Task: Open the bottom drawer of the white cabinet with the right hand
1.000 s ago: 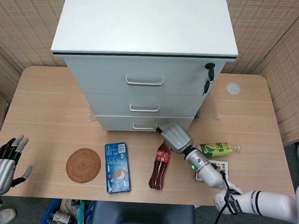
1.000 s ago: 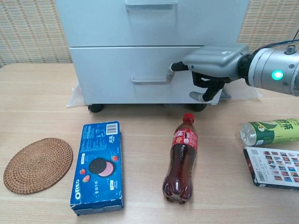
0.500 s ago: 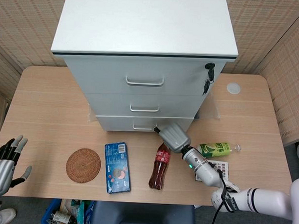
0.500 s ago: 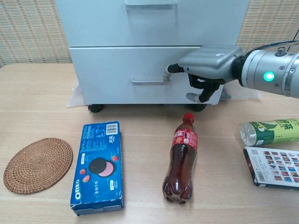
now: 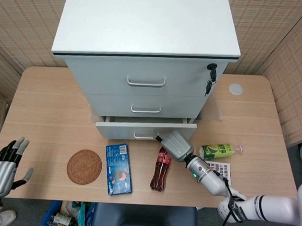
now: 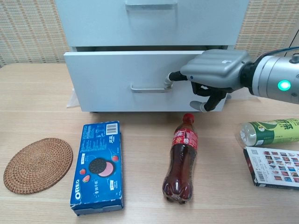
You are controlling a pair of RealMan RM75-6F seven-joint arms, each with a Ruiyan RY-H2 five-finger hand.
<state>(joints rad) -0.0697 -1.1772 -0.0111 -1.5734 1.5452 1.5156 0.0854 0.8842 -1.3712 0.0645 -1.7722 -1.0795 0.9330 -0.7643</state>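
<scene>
On the desk (image 5: 51, 98), left to right, lie one woven coaster (image 6: 38, 164), one blue cookie box (image 6: 97, 166), one cola bottle (image 6: 181, 160), one green bottle (image 6: 268, 132) and one card pack (image 6: 272, 167). The left hand (image 5: 1, 169) hovers released, fingers spread, at the near left edge. The white cabinet (image 5: 146, 57) has three drawers; its bottom drawer (image 6: 131, 80) stands partly pulled out. The right hand (image 6: 216, 72) hooks one finger into the right end of the drawer's handle (image 6: 149, 88), just left of the palm.

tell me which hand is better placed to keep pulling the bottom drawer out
Right. The right hand has a finger hooked on the white bottom drawer's metal handle; the left hand hangs open at the table's far left edge.
</scene>
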